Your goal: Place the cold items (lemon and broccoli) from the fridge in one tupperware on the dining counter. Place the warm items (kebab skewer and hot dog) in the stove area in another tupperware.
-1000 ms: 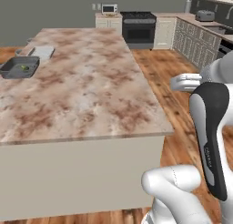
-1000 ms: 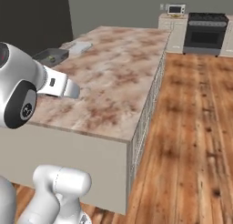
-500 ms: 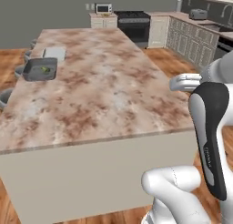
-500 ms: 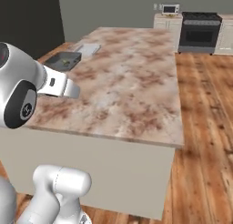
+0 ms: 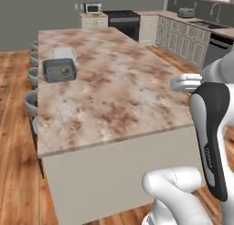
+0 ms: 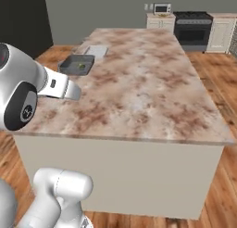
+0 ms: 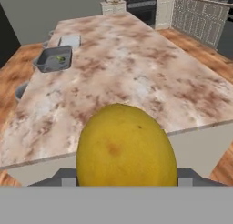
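A yellow lemon (image 7: 126,148) fills the near part of the hand view, and my gripper (image 7: 126,180) is shut on it, just short of the near end of the dining counter (image 5: 114,96). Far along the counter's left side stands the dark grey tupperware (image 5: 59,69) (image 7: 53,59) with the green broccoli (image 5: 64,71) (image 7: 59,59) inside. Just behind it lies the light grey tupperware (image 5: 64,53) (image 6: 96,51) (image 7: 69,41). The fridge, kebab skewer and hot dog are out of view.
Grey stools (image 5: 31,102) line the counter's left side. A black stove (image 5: 121,20) and a microwave (image 5: 93,8) stand at the far wall. Pale cabinets (image 5: 183,36) run along the right, with wooden floor between them and the counter.
The base has moved, so both base views have swung round: the counter's near end now lies in front and the tupperwares sit further right in the left view. The arm's pose is unchanged.
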